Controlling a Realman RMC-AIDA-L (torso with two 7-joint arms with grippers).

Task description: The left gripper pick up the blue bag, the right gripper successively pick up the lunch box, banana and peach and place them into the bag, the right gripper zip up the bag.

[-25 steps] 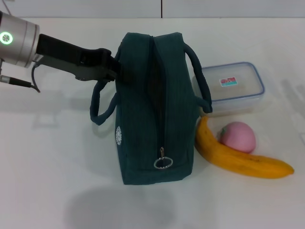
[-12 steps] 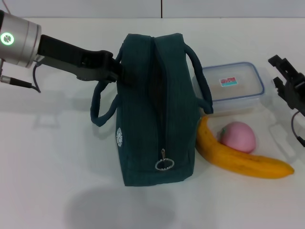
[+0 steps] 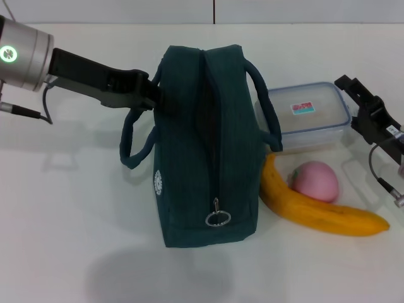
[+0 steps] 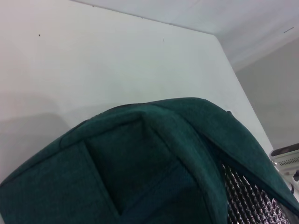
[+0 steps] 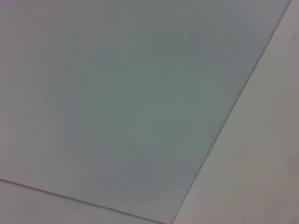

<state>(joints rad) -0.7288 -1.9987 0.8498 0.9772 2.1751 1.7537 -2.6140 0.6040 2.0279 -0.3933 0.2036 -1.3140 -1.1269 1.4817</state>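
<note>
Left hand (image 3: pixel 154 95) gripping teal blue bag (image 3: pixel 205 151)

One bag (image 3: pixel 202 145), one lunch box (image 3: pixel 309 117), one banana (image 3: pixel 315 211) and one peach (image 3: pixel 315 180) are counted.

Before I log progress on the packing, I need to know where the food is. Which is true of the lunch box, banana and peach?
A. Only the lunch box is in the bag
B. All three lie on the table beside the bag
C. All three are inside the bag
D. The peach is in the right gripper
B: in the head view the lunch box, banana and peach all lie on the table on the right side of the blue bag.
</note>
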